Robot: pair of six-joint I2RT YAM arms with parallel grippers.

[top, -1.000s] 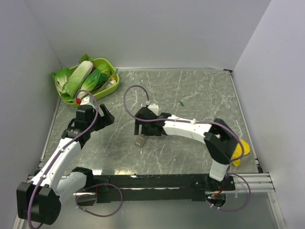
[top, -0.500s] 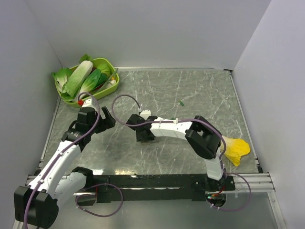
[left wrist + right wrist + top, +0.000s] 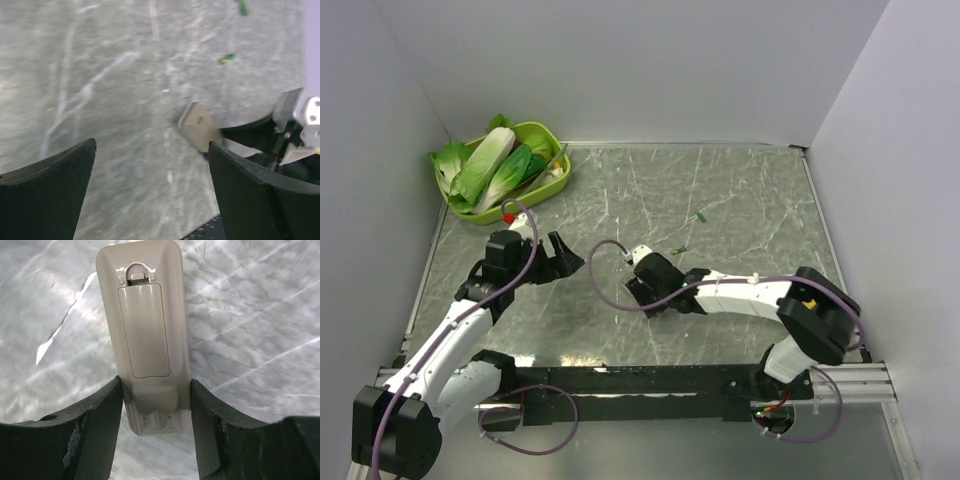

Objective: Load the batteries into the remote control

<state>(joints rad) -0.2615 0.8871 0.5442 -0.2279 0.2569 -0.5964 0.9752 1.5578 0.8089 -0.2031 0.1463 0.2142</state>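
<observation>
The remote control (image 3: 145, 330) lies grey-brown back up on the marble table, its battery cover closed. My right gripper (image 3: 156, 382) is shut on its near end, both fingers pressed against its long sides. From above, the right gripper (image 3: 642, 286) hides most of the remote. Two batteries lie loose behind it, one green stick (image 3: 681, 249) close by and the other (image 3: 701, 216) farther back. My left gripper (image 3: 566, 262) stands open and empty to the left. In the left wrist view the remote (image 3: 200, 126) pokes out ahead right, with both batteries (image 3: 226, 58) (image 3: 243, 7) beyond.
A green tray (image 3: 552, 180) of leafy vegetables (image 3: 490, 165) sits at the back left corner. Grey walls close the table on the left, back and right. A black rail (image 3: 650, 378) runs along the near edge.
My right gripper has closed on the remote and swung its arm lower toward the near edge. The left gripper has shifted right, toward the remote. A second battery now shows behind the right gripper.
</observation>
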